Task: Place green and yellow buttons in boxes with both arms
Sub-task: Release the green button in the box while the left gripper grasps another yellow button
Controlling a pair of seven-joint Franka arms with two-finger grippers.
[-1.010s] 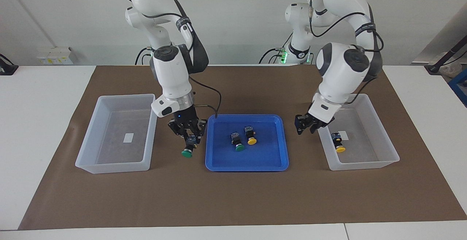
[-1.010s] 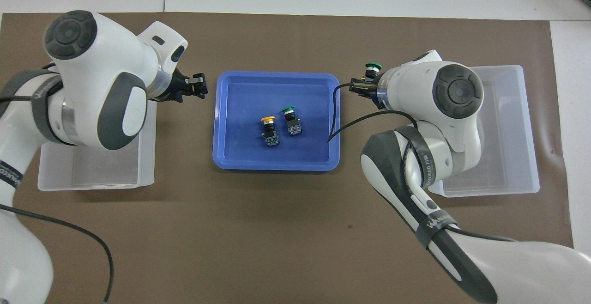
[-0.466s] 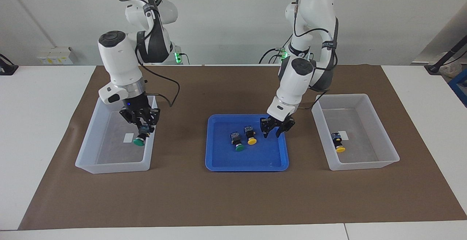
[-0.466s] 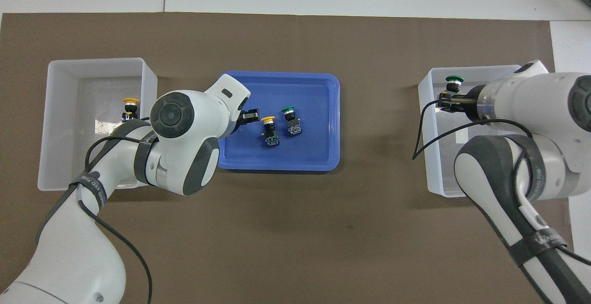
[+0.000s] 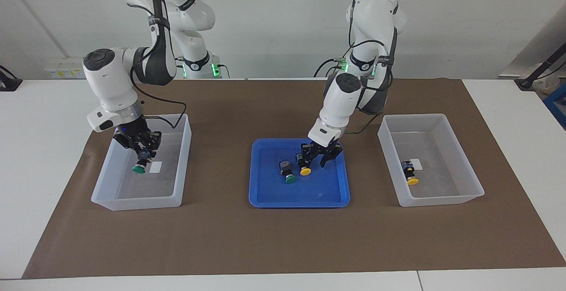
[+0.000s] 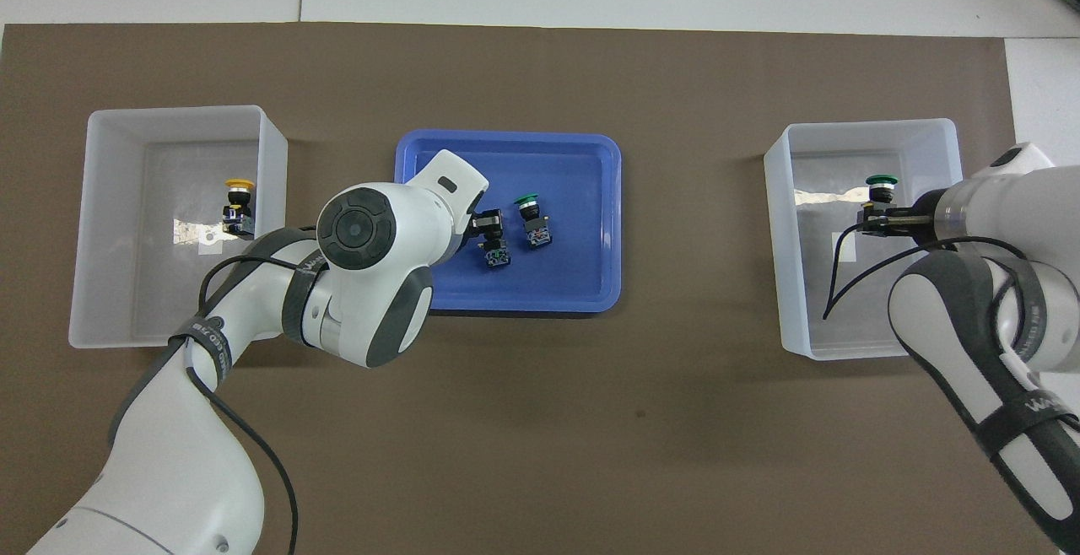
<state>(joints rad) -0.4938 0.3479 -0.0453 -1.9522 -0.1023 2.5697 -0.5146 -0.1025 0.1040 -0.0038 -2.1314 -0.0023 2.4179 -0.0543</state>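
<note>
My right gripper (image 5: pixel 144 153) (image 6: pixel 877 219) is shut on a green button (image 5: pixel 139 167) (image 6: pixel 882 184), which it holds level over the middle of the box (image 5: pixel 137 202) (image 6: pixel 869 344) at the right arm's end. The box (image 5: pixel 442 200) (image 6: pixel 84 285) at the left arm's end holds a yellow button (image 5: pixel 411 174) (image 6: pixel 238 201). In the blue tray (image 5: pixel 300 200) (image 6: pixel 591 285) a green button (image 5: pixel 287 172) (image 6: pixel 531 218) and a yellow button (image 5: pixel 304 170) (image 6: pixel 496 255) lie side by side. My left gripper (image 5: pixel 316 162) (image 6: pixel 488 224) is open, low over that yellow button; from overhead it hides the cap.
Both boxes and the tray stand in a row on a brown mat (image 5: pixel 283 242) that covers the white table. A small white sticker (image 5: pixel 155 167) lies on the floor of the box under the held button. A black cable trails from each wrist.
My right gripper carried the green button from beside the tray to over its box. My left gripper swung from beside the other box to the tray and came down over the yellow button.
</note>
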